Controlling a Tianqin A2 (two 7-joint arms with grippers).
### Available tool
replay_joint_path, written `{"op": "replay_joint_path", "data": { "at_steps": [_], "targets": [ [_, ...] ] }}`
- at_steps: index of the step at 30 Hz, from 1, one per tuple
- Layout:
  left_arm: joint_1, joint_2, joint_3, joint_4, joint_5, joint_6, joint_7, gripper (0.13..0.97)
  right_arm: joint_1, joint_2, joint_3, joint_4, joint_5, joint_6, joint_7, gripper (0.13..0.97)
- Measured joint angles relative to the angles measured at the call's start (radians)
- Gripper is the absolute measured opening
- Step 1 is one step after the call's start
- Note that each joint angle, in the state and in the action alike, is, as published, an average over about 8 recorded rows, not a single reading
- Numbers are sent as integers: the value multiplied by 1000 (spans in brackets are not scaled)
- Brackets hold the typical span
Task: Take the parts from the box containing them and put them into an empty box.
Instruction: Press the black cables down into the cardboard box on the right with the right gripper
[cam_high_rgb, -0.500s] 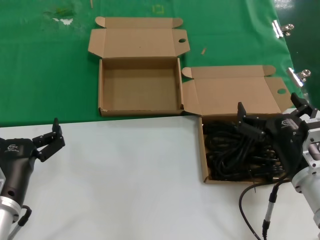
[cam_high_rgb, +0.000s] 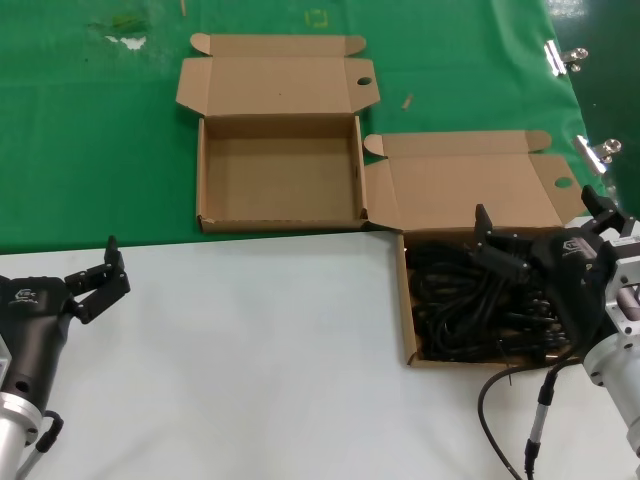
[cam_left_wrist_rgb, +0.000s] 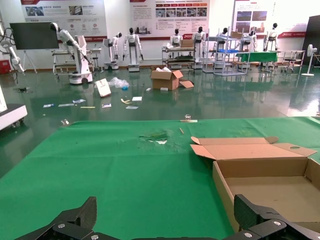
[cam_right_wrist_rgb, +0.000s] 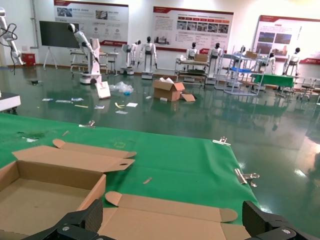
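Note:
The box with the parts (cam_high_rgb: 410, 300) lies at the right, lid folded back. A tangle of black power cables (cam_high_rgb: 465, 305) fills it. My right gripper (cam_high_rgb: 540, 225) is open and hovers over the far right part of this box, above the cables; it holds nothing. The empty box (cam_high_rgb: 280, 170) sits on the green cloth at the far middle, bare brown floor showing; it also shows in the left wrist view (cam_left_wrist_rgb: 270, 187) and the right wrist view (cam_right_wrist_rgb: 40, 190). My left gripper (cam_high_rgb: 110, 268) is open and empty at the near left, over the white table.
Green cloth (cam_high_rgb: 90, 140) covers the far half of the table, white surface (cam_high_rgb: 250, 370) the near half. Metal clips (cam_high_rgb: 565, 58) lie at the far right edge. A thin black robot wire (cam_high_rgb: 500, 410) loops by the right arm.

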Motion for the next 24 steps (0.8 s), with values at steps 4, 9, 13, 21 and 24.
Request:
{"op": "replay_joint_path", "data": {
  "at_steps": [4,9,13,21,24],
  "targets": [
    [0,0,0,0,0,0,0,965,0,0,0,0,0,0,0,966],
    [0,0,0,0,0,0,0,961,0,0,0,0,0,0,0,966],
    [0,0,0,0,0,0,0,951,0,0,0,0,0,0,0,966],
    [0,0,0,0,0,0,0,895,1,16,-17,2,10,10,5,966],
    [0,0,0,0,0,0,0,846,3,45,-49,6,33,30,11,966]
  ]
}}
